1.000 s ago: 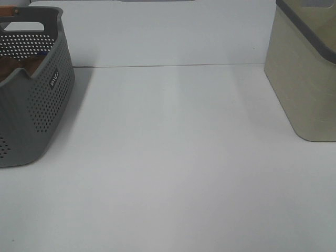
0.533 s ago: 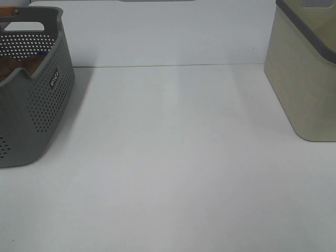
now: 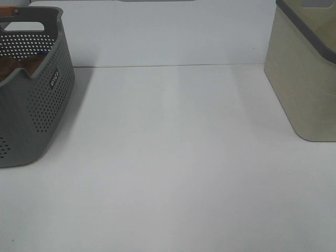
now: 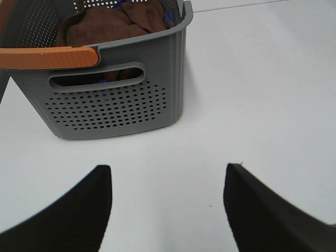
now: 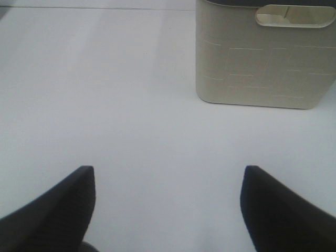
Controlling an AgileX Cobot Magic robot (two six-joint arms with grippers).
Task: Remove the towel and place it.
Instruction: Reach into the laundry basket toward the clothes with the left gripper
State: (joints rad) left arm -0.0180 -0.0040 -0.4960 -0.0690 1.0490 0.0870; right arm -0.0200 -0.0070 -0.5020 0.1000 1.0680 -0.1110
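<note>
Towel (image 4: 105, 26) lies bunched in basket (image 4: 121, 105); judged soft, light, limp, so pinch a raised fold. Left gripper (image 4: 168, 169), right gripper (image 5: 168, 169): jaws apart, empty.

Grey perforated basket (image 3: 39, 118) and beige bin (image 3: 304, 89) stand well apart on table (image 3: 173, 157).

Bright, even, diffuse light with a cool cast flattens the white tabletop (image 3: 173, 168). The grey perforated plastic basket (image 3: 37, 115) throws a soft shadow rightward, and the beige smooth-walled bin (image 3: 304, 89) a fainter one leftward. All views are slightly soft. The left gripper (image 4: 168, 173) and right gripper (image 5: 169, 170) are blurred black silhouettes.
</note>
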